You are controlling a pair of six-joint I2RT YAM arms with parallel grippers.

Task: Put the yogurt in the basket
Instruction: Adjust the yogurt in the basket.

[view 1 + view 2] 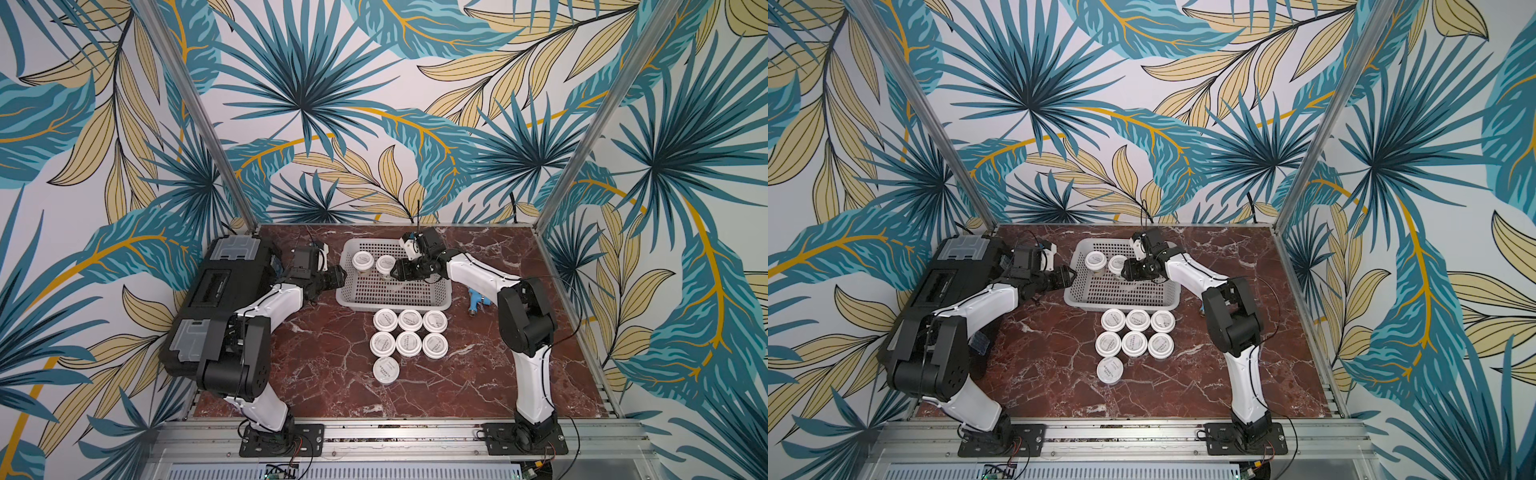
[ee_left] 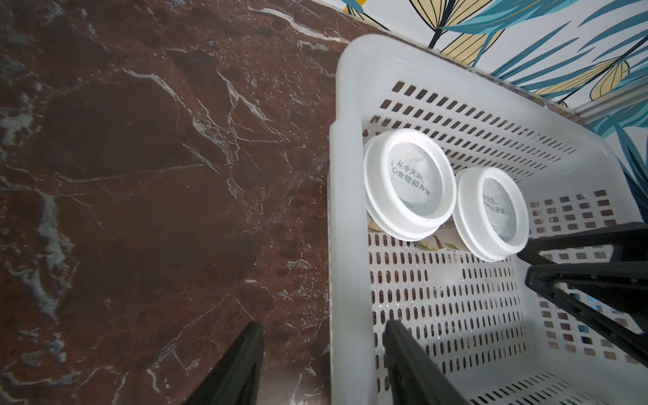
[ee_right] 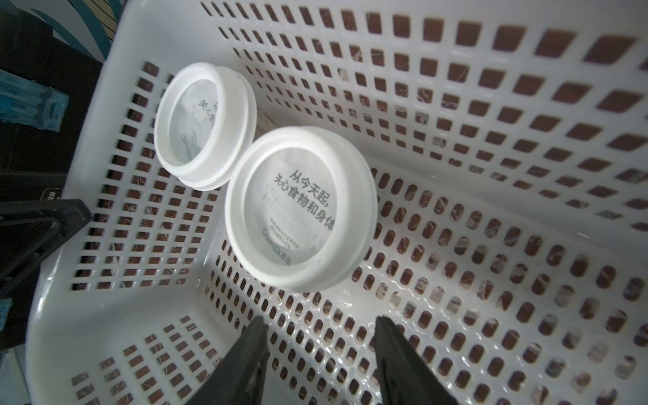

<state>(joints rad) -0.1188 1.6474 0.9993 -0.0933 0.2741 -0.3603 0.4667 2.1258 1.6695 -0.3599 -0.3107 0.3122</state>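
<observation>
Right jaws stand apart and empty inside the basket (image 1: 390, 300), with one jar (image 3: 301, 210) just ahead of them. Left jaws, also apart, straddle its rim. Seven jars (image 1: 409, 345) sit on the bench (image 1: 316, 374), on the near side of the basket. They are probably light, rigid and slick, so grip under the lid's lip.

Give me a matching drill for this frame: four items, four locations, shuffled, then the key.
1 black toolbox with clear lid panels
2 small blue object
3 seven white-lidded clear round yogurt jars
4 two white-lidded yogurt jars

A inside white perforated plastic basket
B red marble table, in front of basket
C table, right of basket
D table's left edge

Pairs: 1-D, 2-C, 3-B, 4-A
</observation>
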